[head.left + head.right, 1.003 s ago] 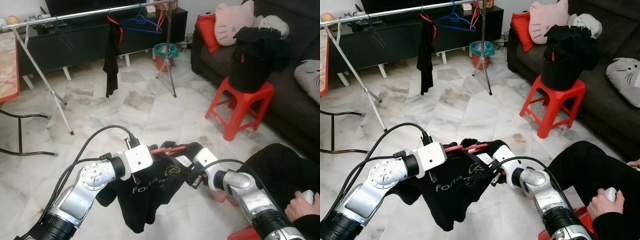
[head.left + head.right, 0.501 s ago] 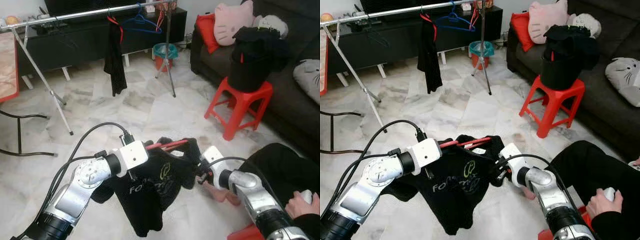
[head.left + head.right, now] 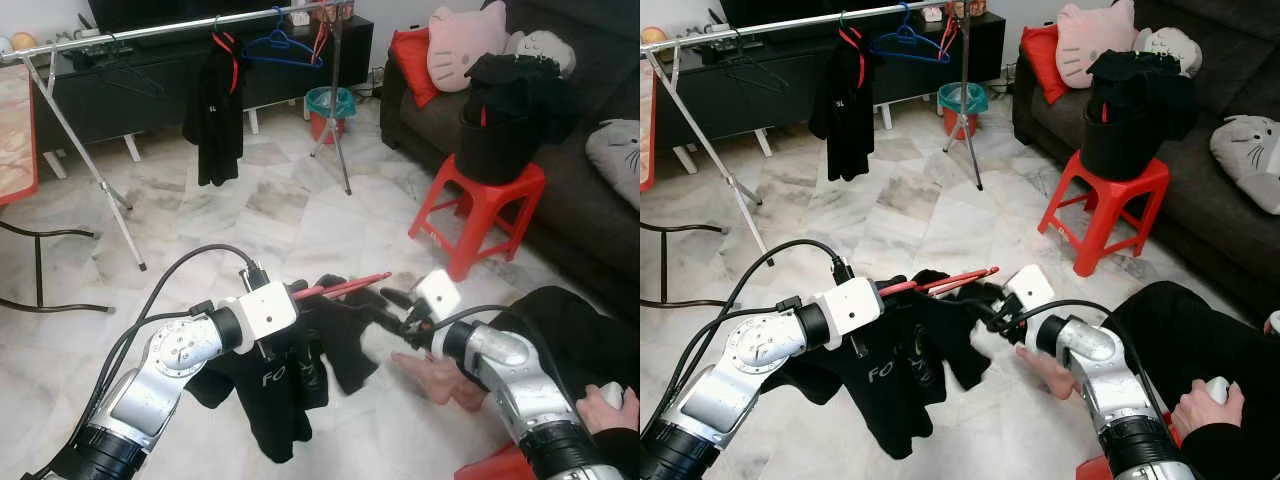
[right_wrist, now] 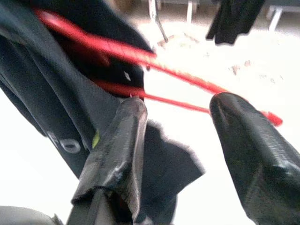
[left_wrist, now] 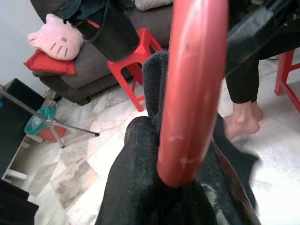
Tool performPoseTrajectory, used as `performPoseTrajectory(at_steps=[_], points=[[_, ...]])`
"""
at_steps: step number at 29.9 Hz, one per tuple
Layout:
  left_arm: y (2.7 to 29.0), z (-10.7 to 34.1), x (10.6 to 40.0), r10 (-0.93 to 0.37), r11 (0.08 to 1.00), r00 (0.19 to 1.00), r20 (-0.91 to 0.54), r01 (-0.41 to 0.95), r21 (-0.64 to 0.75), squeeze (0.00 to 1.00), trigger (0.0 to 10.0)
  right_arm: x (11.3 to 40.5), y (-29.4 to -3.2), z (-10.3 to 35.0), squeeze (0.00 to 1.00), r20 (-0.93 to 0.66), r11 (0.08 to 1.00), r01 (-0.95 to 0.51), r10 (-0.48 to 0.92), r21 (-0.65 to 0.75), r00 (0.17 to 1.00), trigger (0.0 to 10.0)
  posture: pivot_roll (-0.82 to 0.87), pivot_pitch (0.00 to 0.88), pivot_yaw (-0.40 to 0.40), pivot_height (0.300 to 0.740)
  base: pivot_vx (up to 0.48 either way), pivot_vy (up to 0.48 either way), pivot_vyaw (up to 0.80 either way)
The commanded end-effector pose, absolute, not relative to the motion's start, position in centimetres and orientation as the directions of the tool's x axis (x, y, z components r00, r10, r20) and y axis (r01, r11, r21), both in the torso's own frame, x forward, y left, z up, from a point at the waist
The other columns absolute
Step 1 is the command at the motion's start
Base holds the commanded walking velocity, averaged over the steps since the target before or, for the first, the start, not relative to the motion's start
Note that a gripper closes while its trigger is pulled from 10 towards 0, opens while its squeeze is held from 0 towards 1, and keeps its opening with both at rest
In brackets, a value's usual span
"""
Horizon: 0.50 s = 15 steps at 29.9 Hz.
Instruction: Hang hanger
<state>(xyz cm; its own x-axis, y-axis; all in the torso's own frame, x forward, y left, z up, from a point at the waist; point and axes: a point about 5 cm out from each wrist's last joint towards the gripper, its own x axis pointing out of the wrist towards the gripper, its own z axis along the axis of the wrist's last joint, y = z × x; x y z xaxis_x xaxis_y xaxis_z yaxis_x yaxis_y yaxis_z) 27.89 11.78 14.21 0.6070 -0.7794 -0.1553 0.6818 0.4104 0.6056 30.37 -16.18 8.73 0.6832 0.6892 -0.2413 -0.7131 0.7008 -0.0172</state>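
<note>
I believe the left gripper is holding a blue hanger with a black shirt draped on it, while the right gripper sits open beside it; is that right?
Not quite: the hanger at the left gripper is red, not blue, as the left eye view shows. The black shirt does hang from it, and the right gripper is open beside it.

Evenly and softly lit in both eye views, sharp, with faint sheen on the marble floor (image 3: 300, 220). Strongly blurred in the right wrist view, floor blown out to white behind dark fingers (image 4: 117, 154). Out of focus on the near red hanger (image 5: 192, 93) in the left wrist view
</note>
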Motion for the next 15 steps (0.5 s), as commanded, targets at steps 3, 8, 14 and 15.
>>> performPoseTrajectory(at_steps=[3, 8, 14, 15], points=[[11.84, 14.69, 27.90, -0.786, 0.416, 0.606, -0.124, 0.666, 0.619, 0.00, 10.0, 30.23, -15.49, 10.05, 0.00, -0.168, 0.666, -0.745, 0.732, -0.029, 0.660, 10.0, 0.03, 0.035, -0.048, 0.740, 0.000, 0.000, 0.00], [11.84, 14.49, 27.67, -0.790, 0.416, 0.599, -0.128, 0.679, 0.605, 0.00, 10.0, 29.99, -15.18, 10.19, 0.00, -0.156, 0.654, -0.756, 0.743, -0.032, 0.650, 10.0, 0.04, 0.036, -0.049, 0.740, 0.000, 0.000, 0.00], [11.80, 14.22, 27.50, -0.797, 0.401, 0.586, -0.146, 0.694, 0.599, 0.00, 10.0, 29.53, -14.88, 9.81, 0.00, -0.209, 0.585, -0.810, 0.787, -0.048, 0.580, 10.0, 0.03, 0.037, -0.046, 0.740, 0.000, 0.000, 0.00], [11.80, 14.22, 27.50, -0.797, 0.401, 0.586, -0.146, 0.694, 0.599, 0.00, 10.0, 29.53, -14.88, 9.81, 0.00, -0.209, 0.585, -0.810, 0.787, -0.048, 0.580, 10.0, 0.03, 0.037, -0.046, 0.740, 0.000, 0.000, 0.00]])
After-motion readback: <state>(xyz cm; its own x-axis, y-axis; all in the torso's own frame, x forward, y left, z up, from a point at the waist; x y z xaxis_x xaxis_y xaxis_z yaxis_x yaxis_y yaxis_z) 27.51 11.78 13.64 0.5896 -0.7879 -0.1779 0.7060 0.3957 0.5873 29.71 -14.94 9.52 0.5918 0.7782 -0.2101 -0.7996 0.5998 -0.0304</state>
